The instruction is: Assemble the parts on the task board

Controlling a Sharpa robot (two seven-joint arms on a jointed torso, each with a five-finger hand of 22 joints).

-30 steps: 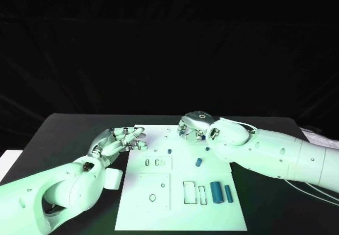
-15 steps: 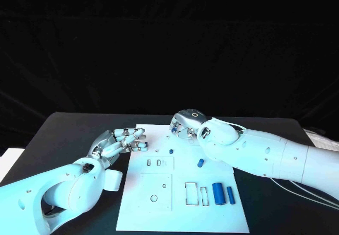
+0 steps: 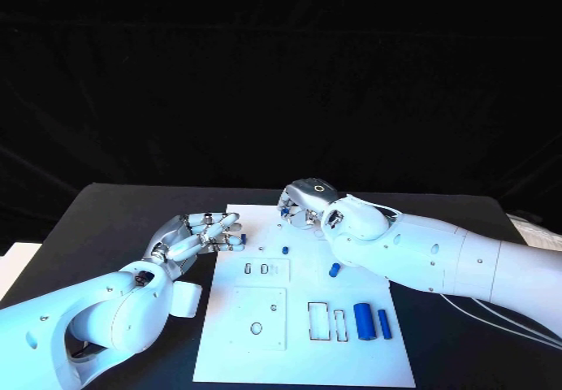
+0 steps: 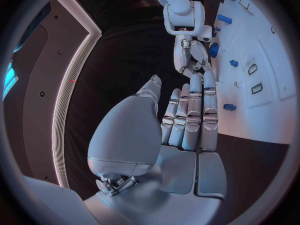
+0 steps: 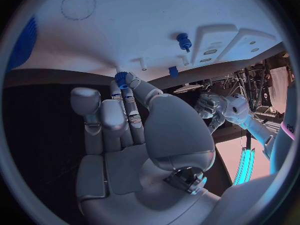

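Your task board [image 3: 304, 341] lies flat at the centre of the black table [image 3: 105, 219].

Right hand [image 3: 302, 210]: it sits over the board's far edge, at roughly twelve o'clock from the board's centre. The right wrist view shows its fingertips [image 5: 120, 85] pinching a small blue gear-like part [image 5: 121, 78] close above the white surface. Record this hand as grasping that part.

Left hand [image 3: 201, 233]: it is at the board's left edge, about ten o'clock from centre, fingers drawn together with the tips well above the plate. A small blue piece [image 3: 241, 239] shows at the fingertips in the head view; the left wrist view shows that it is not held but merely lies on the board below them.

Loose parts: a blue peg [image 3: 285, 250] stands near the far middle, a short blue piece [image 3: 334, 269] lies at about two o'clock, and two long blue cylinders [image 3: 363, 321] lie side by side at about four o'clock, just beside two rectangular slots [image 3: 315, 320].
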